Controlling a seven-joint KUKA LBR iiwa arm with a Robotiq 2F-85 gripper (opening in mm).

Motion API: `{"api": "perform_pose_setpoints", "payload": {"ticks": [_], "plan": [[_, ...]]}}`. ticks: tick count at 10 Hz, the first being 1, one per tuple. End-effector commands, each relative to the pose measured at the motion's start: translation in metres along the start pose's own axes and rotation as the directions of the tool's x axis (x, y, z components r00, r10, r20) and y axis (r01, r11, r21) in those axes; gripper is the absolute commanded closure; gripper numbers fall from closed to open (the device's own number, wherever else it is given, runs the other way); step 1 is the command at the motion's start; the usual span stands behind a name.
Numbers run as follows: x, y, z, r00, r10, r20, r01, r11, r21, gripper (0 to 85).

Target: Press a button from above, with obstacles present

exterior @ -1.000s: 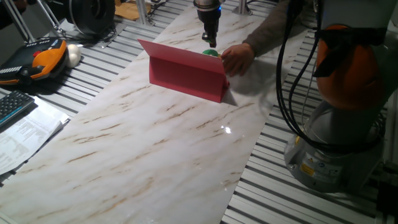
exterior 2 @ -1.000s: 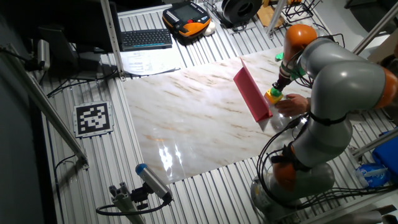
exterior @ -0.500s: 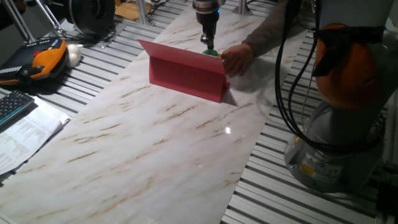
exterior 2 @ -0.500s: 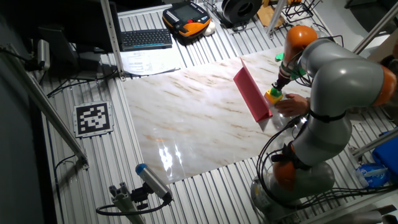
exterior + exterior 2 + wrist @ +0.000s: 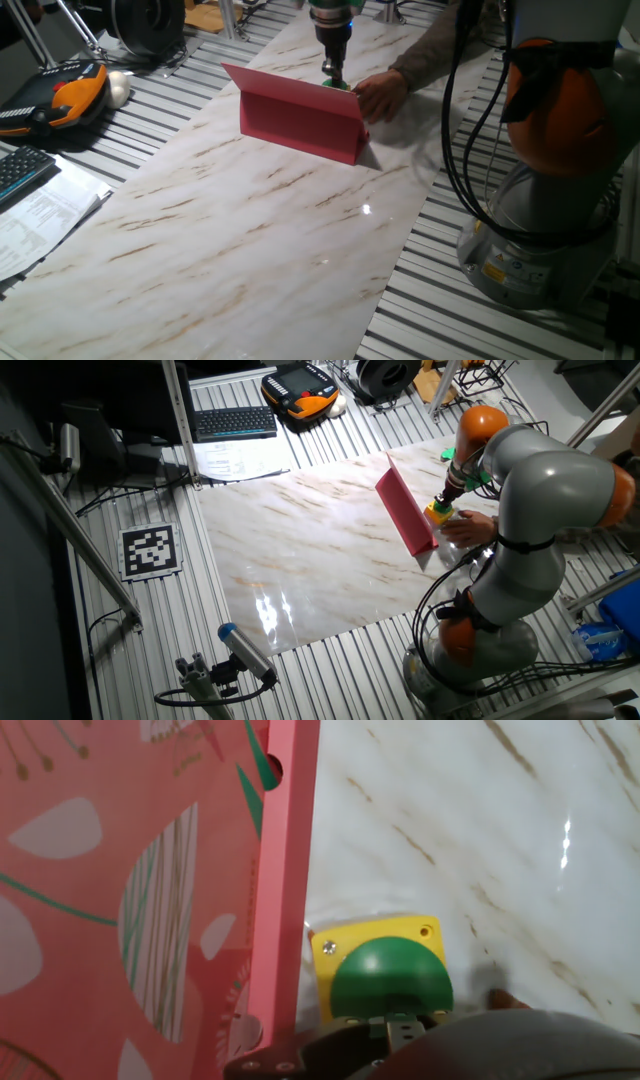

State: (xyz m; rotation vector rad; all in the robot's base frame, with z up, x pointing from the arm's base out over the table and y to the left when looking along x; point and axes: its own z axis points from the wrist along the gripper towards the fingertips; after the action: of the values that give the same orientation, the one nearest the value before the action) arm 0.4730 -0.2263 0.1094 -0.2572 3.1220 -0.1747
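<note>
We judge the button (image 5: 391,978), sitting on the tabletop (image 5: 250,230) just behind the board (image 5: 300,125) under our gripper (image 5: 333,80), a stiff, light cap to press at its crown, and the fingers are closed.

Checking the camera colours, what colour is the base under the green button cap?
Yellow: the base under the button cap shows best in the hand view.
</note>
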Motion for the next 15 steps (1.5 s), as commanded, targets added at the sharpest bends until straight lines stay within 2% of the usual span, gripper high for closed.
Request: {"api": "perform_pose_setpoints", "payload": {"ticks": [1, 4, 6, 10, 12, 13, 14, 15], "plan": [[-0.001, 0.0, 0.002, 1.0, -0.002, 0.003, 0.002, 1.0, 0.0, 85.0], [-0.002, -0.001, 0.008, 1.0, -0.004, 0.015, 0.004, 1.0, 0.001, 85.0], [-0.004, -0.002, 0.005, 1.0, -0.008, 0.011, 0.008, 1.0, -0.002, 85.0], [-0.002, -0.004, -0.026, 1.0, 0.013, -0.015, -0.013, 1.0, -0.004, 85.0], [-0.002, -0.001, -0.043, 0.999, 0.039, -0.011, -0.039, 0.999, -0.017, 85.0], [-0.002, 0.004, -0.057, 0.998, 0.062, -0.009, -0.062, 0.998, -0.018, 85.0], [0.0, 0.006, -0.063, 0.997, 0.076, -0.007, -0.076, 0.997, -0.029, 85.0], [0.002, 0.006, -0.064, 0.996, 0.087, 0.002, -0.087, 0.995, -0.054, 85.0]]}}
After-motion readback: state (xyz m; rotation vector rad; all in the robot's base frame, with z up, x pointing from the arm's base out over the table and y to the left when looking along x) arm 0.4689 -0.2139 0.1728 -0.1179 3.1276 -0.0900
